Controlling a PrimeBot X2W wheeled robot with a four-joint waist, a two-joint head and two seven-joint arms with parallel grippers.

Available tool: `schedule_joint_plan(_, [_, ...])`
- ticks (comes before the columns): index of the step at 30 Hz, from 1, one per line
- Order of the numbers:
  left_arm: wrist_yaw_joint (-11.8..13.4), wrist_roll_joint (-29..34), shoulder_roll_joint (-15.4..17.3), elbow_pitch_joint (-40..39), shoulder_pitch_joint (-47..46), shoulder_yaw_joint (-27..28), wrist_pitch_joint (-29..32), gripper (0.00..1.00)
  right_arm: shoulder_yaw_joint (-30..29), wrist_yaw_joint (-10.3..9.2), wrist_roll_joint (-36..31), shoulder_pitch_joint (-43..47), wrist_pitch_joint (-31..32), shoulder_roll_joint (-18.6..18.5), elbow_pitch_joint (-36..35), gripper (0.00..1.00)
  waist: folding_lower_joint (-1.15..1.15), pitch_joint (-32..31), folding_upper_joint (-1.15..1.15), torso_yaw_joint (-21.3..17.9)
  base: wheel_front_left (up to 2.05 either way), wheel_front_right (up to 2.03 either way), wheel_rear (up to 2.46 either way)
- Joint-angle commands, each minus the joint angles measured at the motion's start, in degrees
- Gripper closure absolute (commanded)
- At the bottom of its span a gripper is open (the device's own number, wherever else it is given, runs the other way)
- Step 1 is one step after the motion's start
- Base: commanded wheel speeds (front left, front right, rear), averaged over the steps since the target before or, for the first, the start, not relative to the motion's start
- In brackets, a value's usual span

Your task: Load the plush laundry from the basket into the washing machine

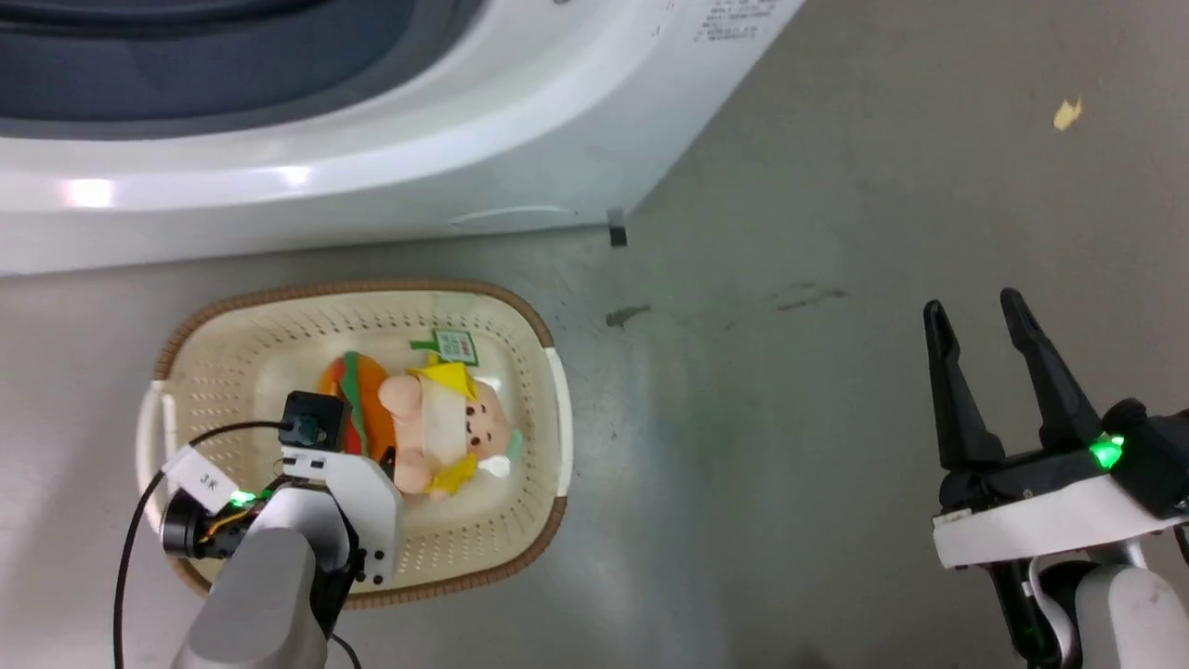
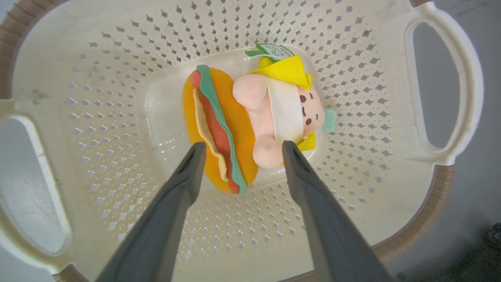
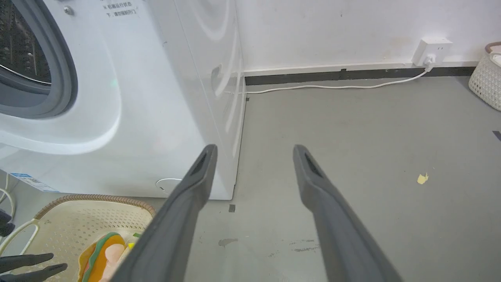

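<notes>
The plush laundry (image 2: pixel 254 117), a pink doll in yellow joined to an orange striped hot dog, lies on the floor of the cream basket (image 2: pixel 117 117). My left gripper (image 2: pixel 243 145) hangs open just above it. One fingertip is over the hot dog's edge, the other beside the doll's leg, and neither touches. In the head view my left wrist (image 1: pixel 344 502) covers the basket's near left part (image 1: pixel 372 290), beside the plush (image 1: pixel 437 418). The washing machine (image 1: pixel 372 158) stands right behind the basket, its grey ring (image 3: pixel 66 78) showing. My right gripper (image 1: pixel 973 305) is open and empty over bare floor.
Grey floor stretches right of the washer (image 3: pixel 156 117). A white cable runs along the wall to a socket (image 3: pixel 430 51). A white woven bin (image 3: pixel 487 74) stands at the far right. A yellow scrap (image 1: pixel 1068 113) lies on the floor.
</notes>
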Motion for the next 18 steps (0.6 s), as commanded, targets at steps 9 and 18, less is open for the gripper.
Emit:
schedule_joint_plan(9, [1.1, -1.4, 1.6, 6.6, -7.1, -1.6, 3.0, 0.0, 0.0, -0.04, 2.6, -1.4, -1.6, 0.0, -0.8, 0.0, -0.01, 6.4, -0.01, -1.8, 0.0, 0.0, 0.0])
schedule_joint_plan(18, [1.7, -1.9, 3.1, 12.0, -12.8, -3.6, 6.0, 0.0, -0.3, -0.04, 4.3, -1.9, -2.6, 0.0, -1.8, 0.0, -0.01, 11.5, -0.01, -3.2, 0.0, 0.0, 0.0])
